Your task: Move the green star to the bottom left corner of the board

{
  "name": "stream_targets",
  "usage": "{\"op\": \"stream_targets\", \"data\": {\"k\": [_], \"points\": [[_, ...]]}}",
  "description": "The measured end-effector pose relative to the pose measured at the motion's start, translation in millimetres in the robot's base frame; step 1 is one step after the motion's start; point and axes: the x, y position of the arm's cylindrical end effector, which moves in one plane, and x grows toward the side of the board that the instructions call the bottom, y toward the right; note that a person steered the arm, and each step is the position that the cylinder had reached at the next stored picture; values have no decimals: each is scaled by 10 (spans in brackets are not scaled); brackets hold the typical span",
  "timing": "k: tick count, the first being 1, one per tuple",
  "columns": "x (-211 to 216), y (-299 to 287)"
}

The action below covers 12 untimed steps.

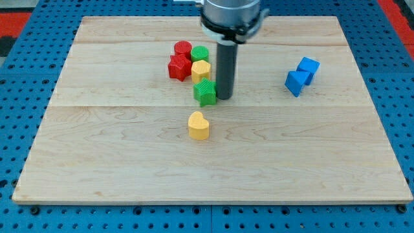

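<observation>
Fingerless, gripping nothing, my tip (224, 97) presses at three o'clock of the green star (205, 92) near board centre — push carelessly toward seven o'clock and it clips the yellow heart (199, 125) — dragging it along.

The green star (205, 92) is a small solid block of bright green, its notched outline and flat top legible though its points are short. It lies flat on the wooden board (116, 168), slightly above the board's centre and a little toward the view's left of the midline. It sits well apart from the board's bottom left corner, with a broad stretch of wood between. It appears upright on its base, not tipped. Its right flank lies partly in shadow.
</observation>
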Motion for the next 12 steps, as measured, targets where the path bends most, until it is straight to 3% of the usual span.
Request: {"op": "stream_targets", "data": {"k": [1,2,3,5,6,7,8,11,12], "points": [[-161,52],[-182,-1037],[22,-1605],[-211,-1276],[-200,-719],[40,-540],[212,-1170],[294,-2211],[769,-2288]]}}
